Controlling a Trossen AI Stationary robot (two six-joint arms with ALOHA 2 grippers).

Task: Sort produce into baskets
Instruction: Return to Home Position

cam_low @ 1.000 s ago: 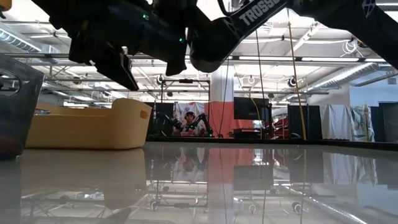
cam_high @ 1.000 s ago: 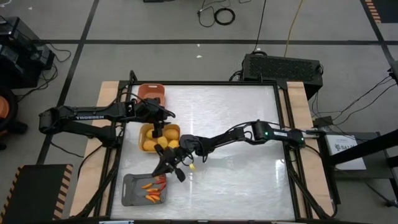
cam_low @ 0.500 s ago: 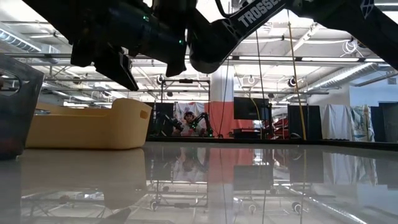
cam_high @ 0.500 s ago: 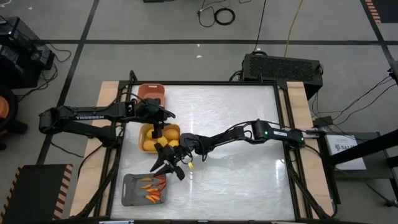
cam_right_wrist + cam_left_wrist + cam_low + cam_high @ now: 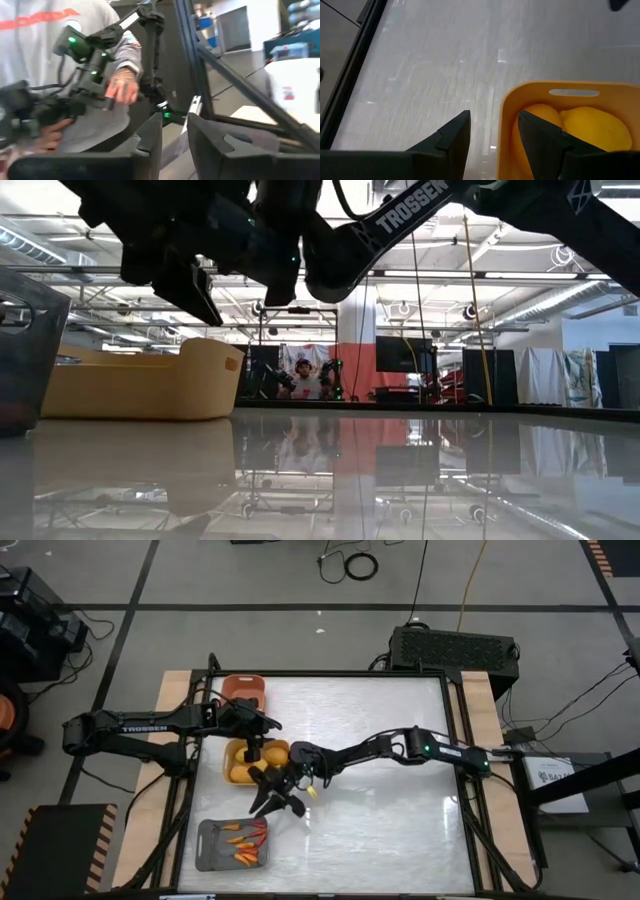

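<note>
Collision between the two arms is the main hazard. The right end effector (image 5: 277, 802) hangs above the desk between the yellow tray (image 5: 140, 385) and the grey tray (image 5: 210, 845). It is close beside the left end effector (image 5: 253, 752), which hovers over the yellow tray. Both sets of fingers stand partly apart and hold nothing. In the left wrist view the left fingers hang above the yellow tray's rim, one to each side.

The three trays stand in a row along the desk edge on the left arm's side, with the orange tray (image 5: 245, 688) at one end and the grey tray at the other. Yellow fruits (image 5: 597, 127) lie in the yellow tray. Orange and red sticks (image 5: 245, 840) lie in the grey tray.

Probable faults if both arms pull back to rest:
- Arm contact: the right arm reaches across the desk, and its wrist lies near the left end effector. Retreat on crossing paths causes a strike.
- Tray snag: a left finger that dips while swinging sideways catches the yellow rim. This drags or tips the tray and spills fruit.
- Tray knock: a low sweep by the right fingers clips the grey tray's wall and scatters the sticks.
</note>
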